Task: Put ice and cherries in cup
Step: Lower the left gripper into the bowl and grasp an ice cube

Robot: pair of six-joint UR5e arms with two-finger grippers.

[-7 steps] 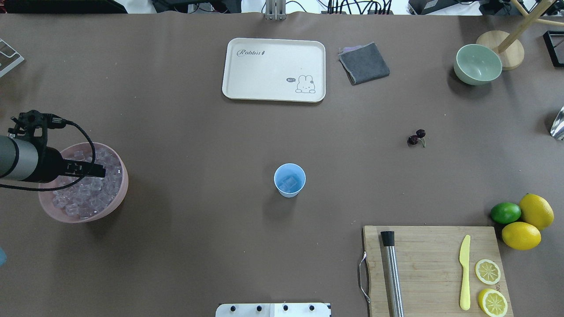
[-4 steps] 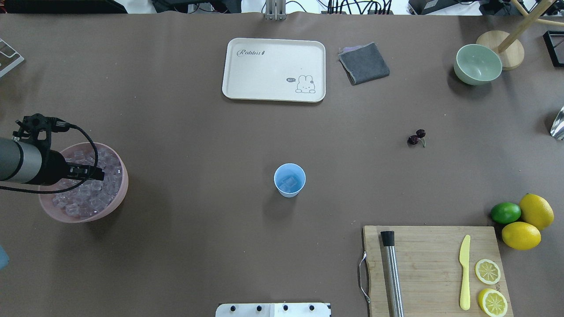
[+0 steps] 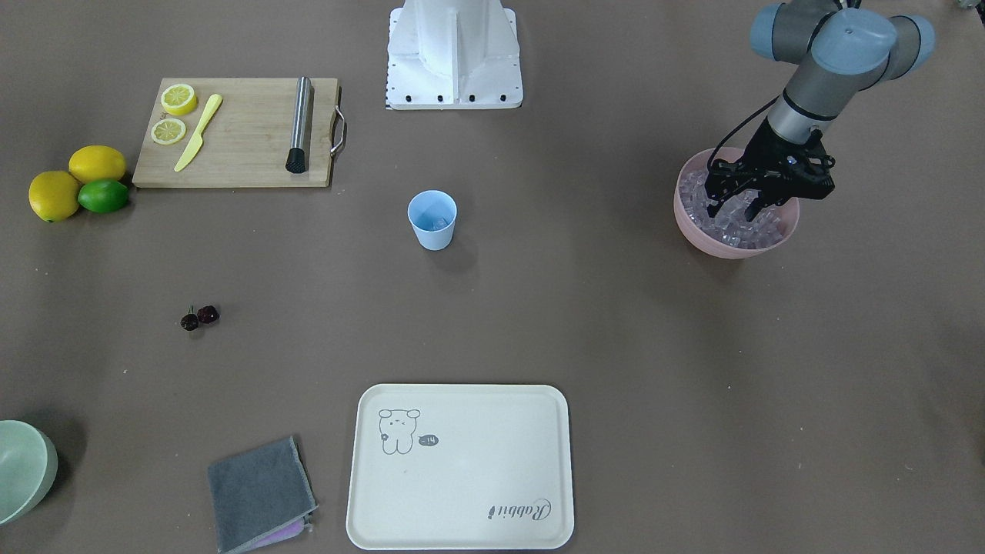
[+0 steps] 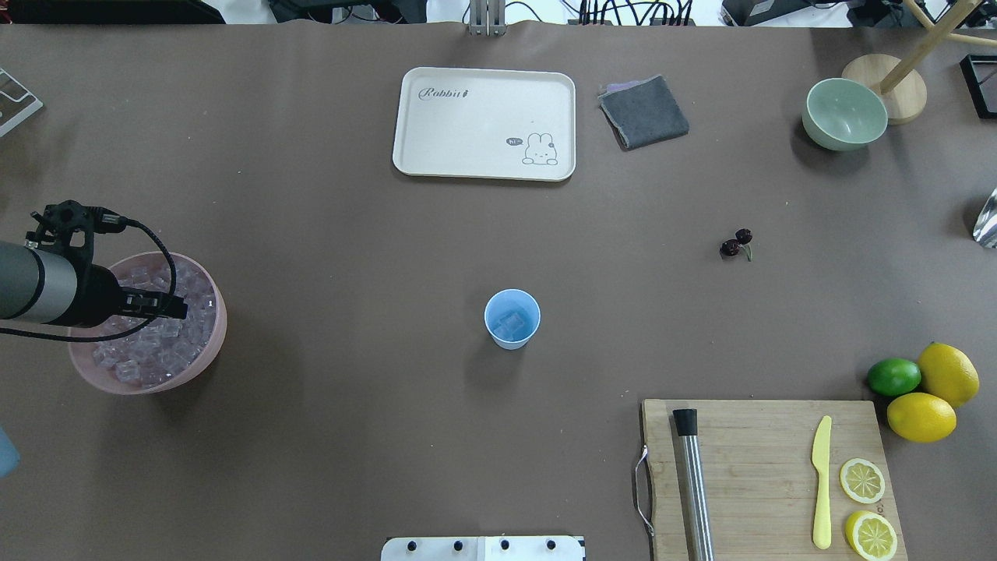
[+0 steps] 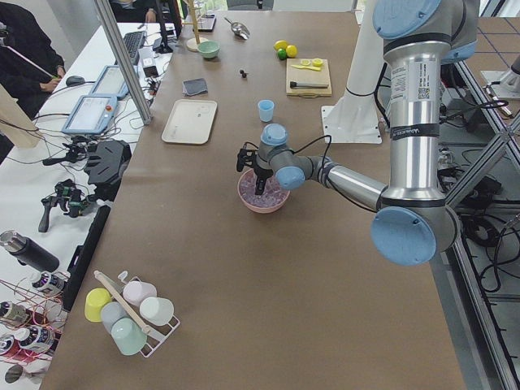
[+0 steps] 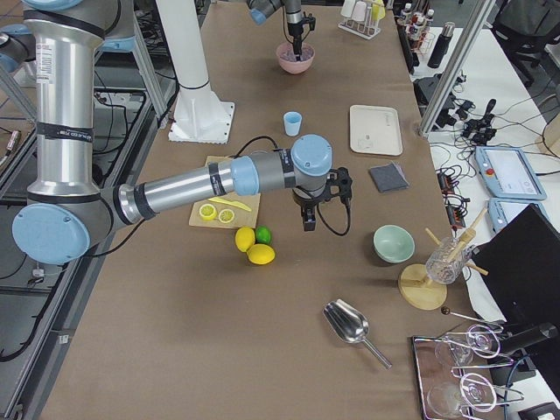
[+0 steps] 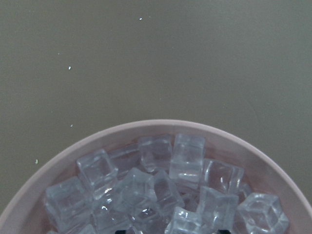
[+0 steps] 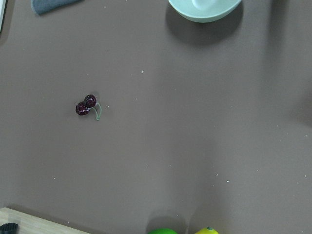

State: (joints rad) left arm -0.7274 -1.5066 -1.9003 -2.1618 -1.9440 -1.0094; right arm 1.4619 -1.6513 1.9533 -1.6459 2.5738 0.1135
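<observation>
Left gripper (image 3: 736, 209): fingers spread, dipped among clear purplish ice cubes (image 7: 161, 190) in wide pink bowl (image 3: 696, 231).
Right gripper (image 6: 308, 223): fingers spread wide.
Light-blue plastic cup (image 4: 512, 318): upright mid-table, ice inside.
Dark red paired cherries (image 4: 736, 243): on table, well apart from cup.

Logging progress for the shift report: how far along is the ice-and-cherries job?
Done: some ice sits in the cup. In hand: left gripper, open, down in the ice pile of the pink bowl. Left: cherries lie on the table, apart from the cup.
</observation>
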